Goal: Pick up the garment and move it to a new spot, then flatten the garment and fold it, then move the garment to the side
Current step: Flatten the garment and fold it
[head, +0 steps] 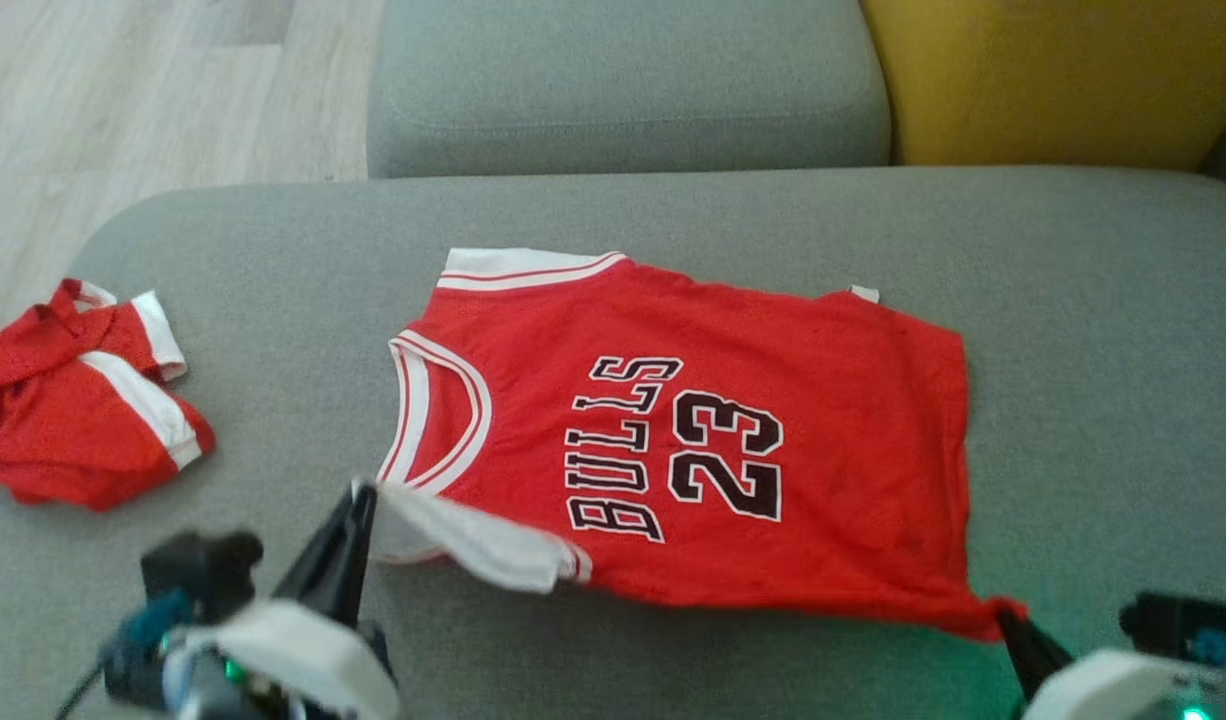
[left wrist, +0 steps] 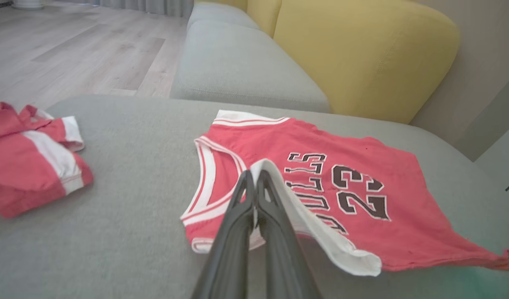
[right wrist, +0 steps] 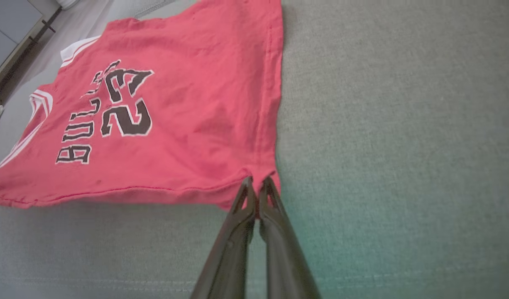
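Observation:
The garment (head: 773,380) is a red sleeveless jersey with white trim and black "BULLS 23" lettering, spread face up on the grey cushion (head: 1103,330). My left gripper (head: 366,492) is shut on the near white shoulder strap (head: 473,540), lifted a little off the cushion; the left wrist view shows the strap (left wrist: 321,236) draped over the closed fingers (left wrist: 254,182). At the lower right my right gripper (head: 1001,612) is shut on the jersey's near hem corner, and the right wrist view shows its tips (right wrist: 256,185) pinching that red corner of the garment (right wrist: 188,108).
A second red and white piece of clothing (head: 73,400) lies crumpled at the cushion's left end. Behind are another grey seat cushion (head: 623,90) and a yellow back cushion (head: 1053,80). Wood floor (head: 153,90) lies beyond the left edge.

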Controlling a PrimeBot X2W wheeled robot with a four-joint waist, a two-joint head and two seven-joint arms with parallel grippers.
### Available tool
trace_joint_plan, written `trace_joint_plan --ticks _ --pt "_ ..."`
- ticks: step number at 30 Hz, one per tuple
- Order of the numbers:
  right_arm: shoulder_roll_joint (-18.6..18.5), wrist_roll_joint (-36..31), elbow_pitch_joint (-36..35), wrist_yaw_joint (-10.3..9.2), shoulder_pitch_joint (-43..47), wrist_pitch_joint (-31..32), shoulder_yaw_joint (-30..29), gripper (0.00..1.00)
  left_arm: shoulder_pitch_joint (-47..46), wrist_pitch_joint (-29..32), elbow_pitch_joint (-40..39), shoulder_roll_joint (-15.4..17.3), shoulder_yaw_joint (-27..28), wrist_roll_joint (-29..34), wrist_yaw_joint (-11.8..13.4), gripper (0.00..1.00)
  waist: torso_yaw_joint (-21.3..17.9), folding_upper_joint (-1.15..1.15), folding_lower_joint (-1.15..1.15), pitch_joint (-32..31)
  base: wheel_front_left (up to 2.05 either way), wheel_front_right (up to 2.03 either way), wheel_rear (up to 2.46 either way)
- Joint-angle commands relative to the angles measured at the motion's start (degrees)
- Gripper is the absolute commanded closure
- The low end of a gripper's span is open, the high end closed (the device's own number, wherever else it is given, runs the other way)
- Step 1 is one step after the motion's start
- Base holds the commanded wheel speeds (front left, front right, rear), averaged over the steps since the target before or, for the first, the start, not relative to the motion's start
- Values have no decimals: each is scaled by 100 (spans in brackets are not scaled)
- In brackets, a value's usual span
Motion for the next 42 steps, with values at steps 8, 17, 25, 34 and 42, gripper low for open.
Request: trace_joint_plan --ticks 8,17,25,34,42 --pt "-189 -62 619 -5 -1484 26 254 100 -1742 3 1223 62 212 -291 -310 100 -78 0 0 380 0 0 0" --pt "-327 -23 1399 -5 -2391 -425 345 100 -2834 -496 2574 -20 206 -370 -454 100 -95 0 0 775 0 0 0" --pt "-402 91 2045 -5 -2896 -939 631 67 -3438 -909 3832 -52 103 -380 -568 100 -114 0 0 1038 0 0 0" --pt "-483 17 1626 -5 -2704 -2190 891 0 -3239 -2145 4070 -93 114 -150 -325 0 -171 0 0 963 0 0 0" --pt "-403 -841 332 -5 -2055 -2860 693 0 -2354 -2697 2884 -81 154 296 226 0 -199 0 0 666 0 0 0"
